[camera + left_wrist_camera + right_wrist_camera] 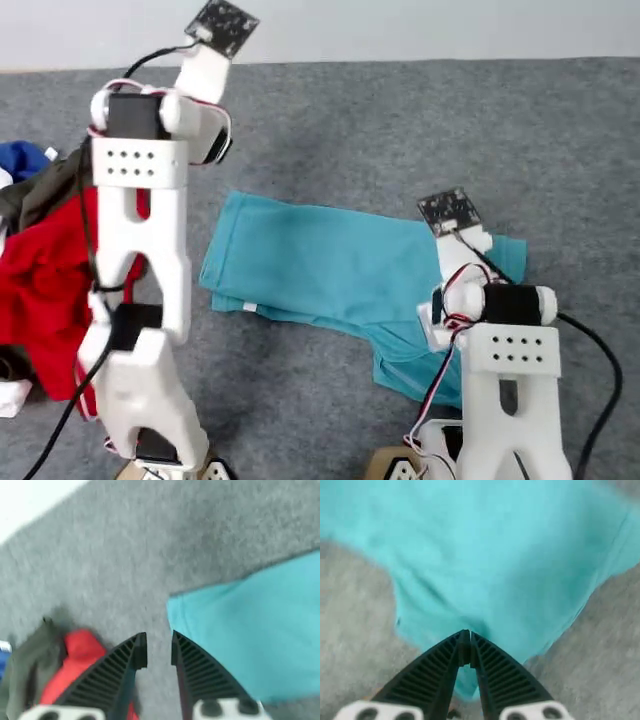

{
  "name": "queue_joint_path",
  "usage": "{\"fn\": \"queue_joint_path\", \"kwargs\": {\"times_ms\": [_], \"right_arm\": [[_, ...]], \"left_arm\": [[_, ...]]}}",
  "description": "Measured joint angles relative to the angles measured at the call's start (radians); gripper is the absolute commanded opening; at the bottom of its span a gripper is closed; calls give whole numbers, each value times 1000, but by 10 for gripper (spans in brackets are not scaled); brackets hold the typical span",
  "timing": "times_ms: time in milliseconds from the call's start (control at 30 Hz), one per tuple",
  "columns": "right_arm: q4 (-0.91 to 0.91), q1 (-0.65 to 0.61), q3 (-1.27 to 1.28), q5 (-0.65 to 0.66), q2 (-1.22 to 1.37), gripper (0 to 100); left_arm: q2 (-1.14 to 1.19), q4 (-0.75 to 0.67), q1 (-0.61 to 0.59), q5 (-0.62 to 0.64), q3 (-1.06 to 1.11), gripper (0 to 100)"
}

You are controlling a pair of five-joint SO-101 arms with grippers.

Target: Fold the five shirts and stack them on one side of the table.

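Grey table covering (400,130) is lying under every item.

1. Far left: four unfolded shirts are bunching together, partly cut off by the edge of the high view. A blue shirt (20,158) is peeking out at the back, and an olive shirt (45,190) is draping onto a red shirt (40,290). The left arm (140,250) is hiding their inner side.
2. Left gripper (158,650): its fingers are standing apart with a narrow gap, holding nothing, over bare covering. The red and olive cloth is lying beside and behind one finger.
3. Teal shirt (320,265): it is lying partly folded at the centre. One corner is sitting just beyond the other left finger.
4. Right gripper (469,647): its fingers are clenching tip to tip, with teal cloth spreading directly beneath and beyond the tips. Whether any cloth is being pinched cannot be told. The right arm (510,360) is covering the shirt's near end.
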Motion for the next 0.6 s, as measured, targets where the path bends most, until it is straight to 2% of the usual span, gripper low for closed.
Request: {"fn": "queue_joint_path", "kwargs": {"times_ms": [100, 200, 400, 600], "right_arm": [[18, 0, 0, 0, -2, 10], [-51, 0, 25, 0, -2, 10], [-235, 0, 199, 0, -2, 10], [-267, -2, 293, 0, -2, 10]], "left_arm": [[-100, 0, 2, 3, 153, 97], [-172, 0, -5, 3, 265, 97], [-287, 0, -58, 3, 379, 97], [-377, 0, -132, 3, 474, 97]]}}
